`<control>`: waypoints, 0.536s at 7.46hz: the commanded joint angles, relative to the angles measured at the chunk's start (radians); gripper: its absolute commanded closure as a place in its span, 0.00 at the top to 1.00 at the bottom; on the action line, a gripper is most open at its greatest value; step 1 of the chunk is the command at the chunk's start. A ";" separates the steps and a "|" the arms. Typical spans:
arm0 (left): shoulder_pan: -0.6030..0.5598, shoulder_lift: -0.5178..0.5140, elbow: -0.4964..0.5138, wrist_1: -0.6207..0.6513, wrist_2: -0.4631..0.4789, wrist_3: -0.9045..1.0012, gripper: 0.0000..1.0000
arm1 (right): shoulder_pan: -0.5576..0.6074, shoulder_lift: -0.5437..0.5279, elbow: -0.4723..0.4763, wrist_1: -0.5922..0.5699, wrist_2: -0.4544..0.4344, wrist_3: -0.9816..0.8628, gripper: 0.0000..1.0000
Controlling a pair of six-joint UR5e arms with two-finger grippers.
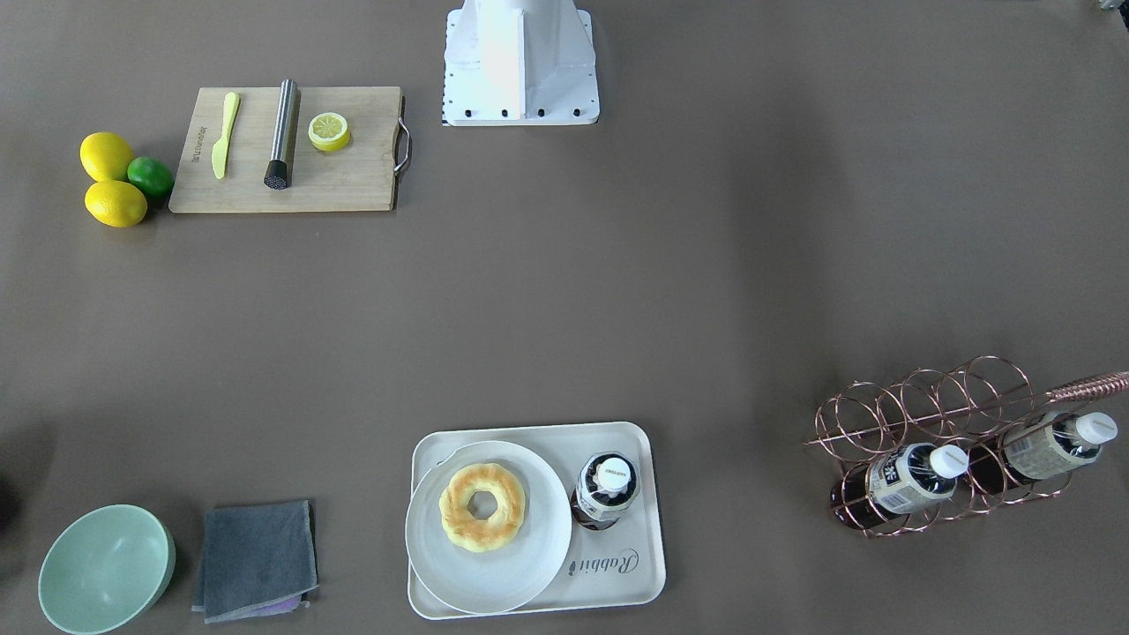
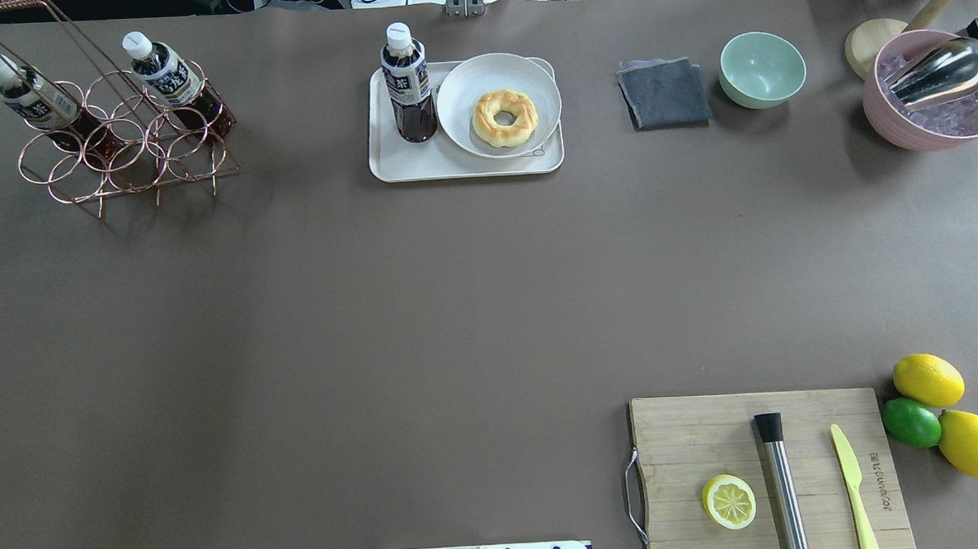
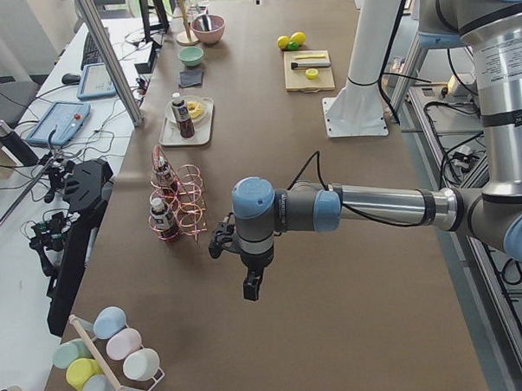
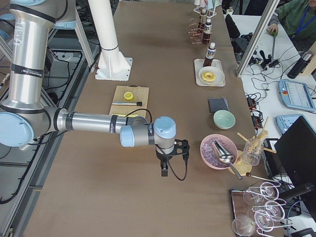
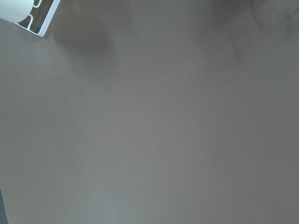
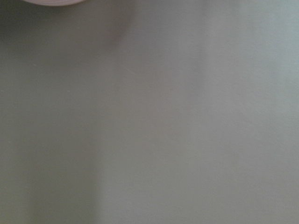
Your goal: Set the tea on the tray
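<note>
One tea bottle [image 1: 605,489] with a white cap stands upright on the off-white tray [image 1: 617,584], beside the round plate; it also shows in the overhead view [image 2: 407,84] on the tray [image 2: 385,170]. Two more tea bottles [image 2: 31,96] [image 2: 168,74] lie in a copper wire rack [image 2: 120,150]. My left gripper [image 3: 249,287] hangs over bare table near the rack, seen only in the exterior left view. My right gripper [image 4: 164,170] hangs over bare table near the pink bowl, seen in the exterior right view and, just its fingertips, at the top edge of the exterior left view. I cannot tell whether either is open or shut.
A white plate [image 2: 457,119] with a donut [image 2: 504,118] fills the tray's other half. A grey cloth [image 2: 663,94], a green bowl [image 2: 762,69] and a pink ice bowl [image 2: 936,123] stand along the far edge. A cutting board [image 2: 711,438] holds a lemon half, a muddler and a knife.
</note>
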 commanded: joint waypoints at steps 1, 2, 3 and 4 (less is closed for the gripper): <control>-0.002 0.003 0.014 0.004 0.002 0.000 1.00 | 0.157 0.064 -0.002 -0.272 -0.069 -0.191 1.00; -0.002 0.003 0.029 0.004 0.002 -0.001 1.00 | 0.156 0.087 0.001 -0.308 -0.069 -0.191 1.00; -0.002 0.002 0.064 0.003 -0.001 -0.001 1.00 | 0.154 0.088 0.002 -0.308 -0.057 -0.191 1.00; -0.002 0.002 0.061 0.004 -0.001 -0.001 1.00 | 0.151 0.092 0.002 -0.308 -0.057 -0.191 1.00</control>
